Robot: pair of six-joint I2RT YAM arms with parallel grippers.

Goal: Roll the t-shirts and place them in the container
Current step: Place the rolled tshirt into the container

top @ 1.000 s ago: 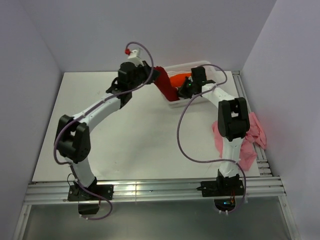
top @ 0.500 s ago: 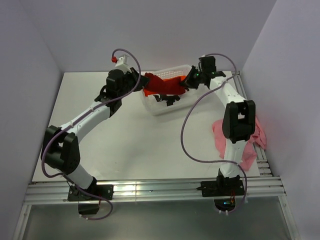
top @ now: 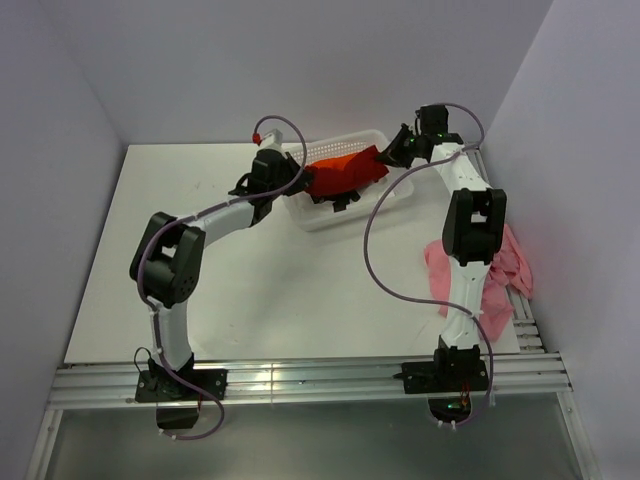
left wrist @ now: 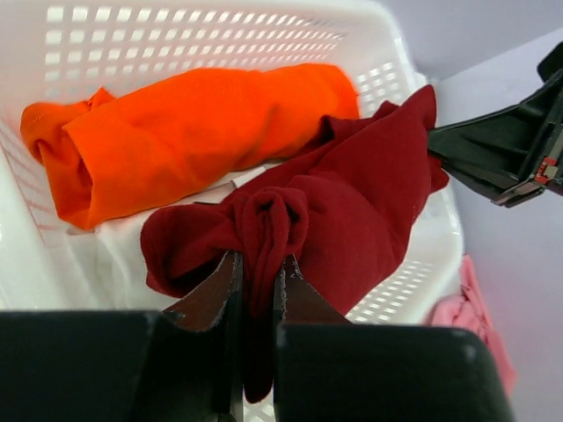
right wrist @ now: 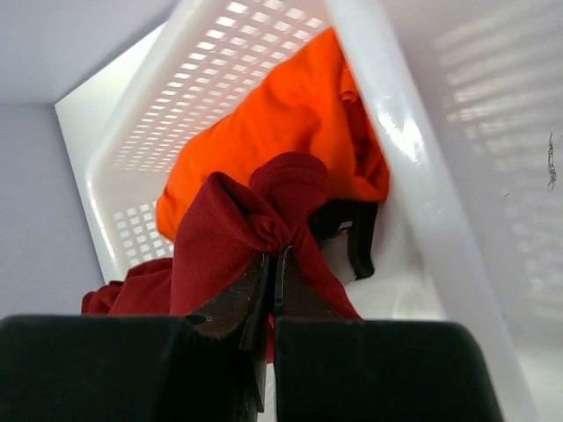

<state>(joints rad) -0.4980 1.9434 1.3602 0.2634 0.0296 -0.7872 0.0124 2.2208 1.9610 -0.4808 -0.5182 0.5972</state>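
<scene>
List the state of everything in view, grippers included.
dark red t-shirt: bunched, pinched at both ends, over the basket
orange t-shirt: rolled, lying in the basket
pink t-shirt: crumpled, lying apart on the right, untouched
basket: holds the orange t-shirt
left gripper: jaws shut on the dark red t-shirt
right gripper: jaws shut on the dark red t-shirt

Legible text, labels, brands, numbers, signs: none. No view shows any marking sharp or large enough to read.
</scene>
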